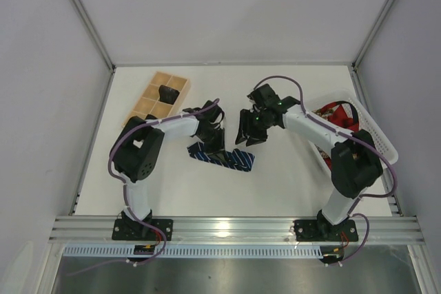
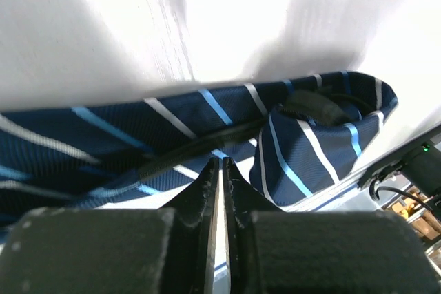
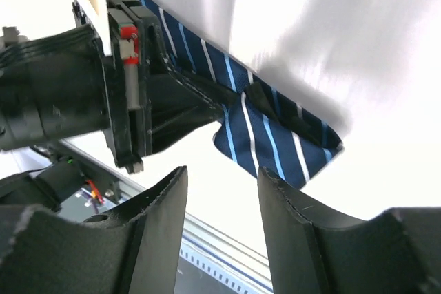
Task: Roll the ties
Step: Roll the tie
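A navy tie (image 1: 227, 159) with pale diagonal stripes lies on the white table between my arms, one end folded over. My left gripper (image 1: 211, 138) is down on its left part. In the left wrist view its jaws (image 2: 221, 162) are pressed almost together, tips at the tie's (image 2: 310, 149) fold, with no fabric between them. My right gripper (image 1: 249, 133) hovers just right of it, open and empty. In the right wrist view (image 3: 222, 173) the tie's folded end (image 3: 275, 142) lies ahead of the jaws, with the left gripper (image 3: 138, 101) beside it.
A wooden compartment box (image 1: 148, 103) stands at the back left with a dark rolled bundle (image 1: 167, 92) in one cell. A white basket (image 1: 375, 135) at the right holds red ties (image 1: 334, 113). The table's metal front rail (image 1: 234, 228) runs below.
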`<action>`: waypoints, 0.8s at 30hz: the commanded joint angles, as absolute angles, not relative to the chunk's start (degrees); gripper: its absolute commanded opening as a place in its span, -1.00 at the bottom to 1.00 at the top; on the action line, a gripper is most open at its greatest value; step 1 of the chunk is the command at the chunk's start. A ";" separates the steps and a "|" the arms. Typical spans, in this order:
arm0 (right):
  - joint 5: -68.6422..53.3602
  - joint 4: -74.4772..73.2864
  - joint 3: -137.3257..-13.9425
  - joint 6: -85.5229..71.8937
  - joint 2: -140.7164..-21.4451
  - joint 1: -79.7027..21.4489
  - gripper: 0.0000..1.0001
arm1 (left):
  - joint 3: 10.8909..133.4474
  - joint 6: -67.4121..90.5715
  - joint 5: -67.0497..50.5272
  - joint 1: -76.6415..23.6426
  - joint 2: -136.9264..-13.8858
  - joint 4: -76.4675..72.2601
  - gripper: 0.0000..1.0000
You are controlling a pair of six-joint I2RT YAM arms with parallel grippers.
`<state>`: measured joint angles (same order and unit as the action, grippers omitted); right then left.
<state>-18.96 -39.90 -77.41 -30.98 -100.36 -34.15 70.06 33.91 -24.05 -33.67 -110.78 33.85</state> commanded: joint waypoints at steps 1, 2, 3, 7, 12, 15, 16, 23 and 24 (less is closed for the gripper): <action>-21.27 -36.84 -73.66 -30.06 -95.98 -31.83 0.02 | 71.89 32.26 -24.26 -33.31 -106.44 35.77 -0.80; -21.53 -36.48 -72.96 -30.23 -95.98 -31.38 0.02 | 71.89 32.43 -24.34 -33.22 -106.17 35.95 -0.81; -21.79 -36.13 -72.60 -30.15 -95.98 -30.85 0.01 | 71.89 32.52 -24.35 -33.31 -105.74 35.95 -0.81; -20.57 -35.51 -73.39 -30.06 -98.25 -30.24 -0.08 | 71.46 32.78 -23.73 -33.31 -104.07 37.79 -0.87; -15.04 -35.07 -76.11 -31.99 -100.72 -30.06 -0.30 | 65.75 36.37 -29.33 -33.40 -100.20 33.68 -0.98; -11.96 -34.98 -77.78 -32.52 -103.26 -29.88 -0.40 | 63.11 38.75 -30.67 -34.19 -99.49 31.47 -0.99; -11.00 -35.24 -78.48 -32.78 -104.84 -29.88 -0.43 | 62.76 39.19 -30.85 -34.54 -99.32 31.12 -0.99; -9.84 -34.90 -81.91 -33.57 -110.12 -29.88 -0.60 | 61.70 42.62 -31.64 -36.30 -100.63 28.31 -0.99; -10.10 -34.72 -82.35 -33.66 -110.82 -29.88 -0.60 | 61.70 43.15 -31.64 -36.47 -100.90 27.17 -0.99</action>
<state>-11.29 -35.99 -79.46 -32.82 -109.25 -30.02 61.82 39.81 -29.50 -35.70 -101.45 31.33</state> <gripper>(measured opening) 0.205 0.010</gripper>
